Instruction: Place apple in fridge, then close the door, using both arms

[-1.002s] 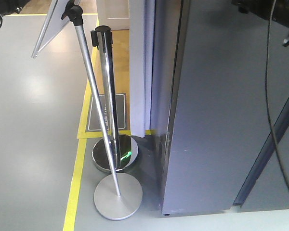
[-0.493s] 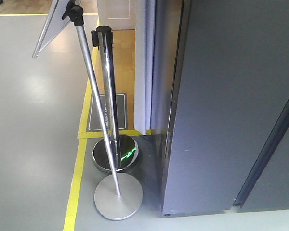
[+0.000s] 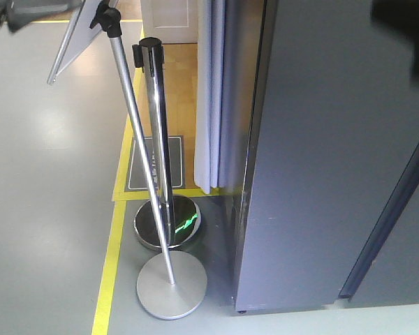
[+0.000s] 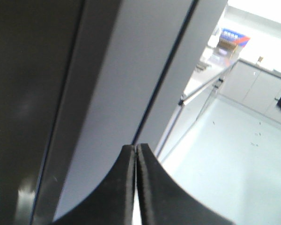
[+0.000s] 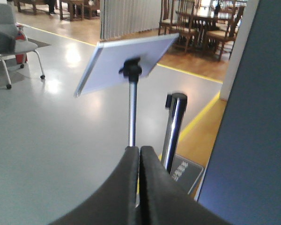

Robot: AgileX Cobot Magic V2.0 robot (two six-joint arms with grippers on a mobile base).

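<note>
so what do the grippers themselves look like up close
Both look alike: the left gripper and right gripper have matte black fingers with smooth, curved outer edges that taper to narrow tips. No markings, labels or cables show on either in the wrist views. The arms behind them are out of frame.

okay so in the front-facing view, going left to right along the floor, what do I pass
Yellow floor line → sign stand's flat round base → dark grey fridge.
</note>
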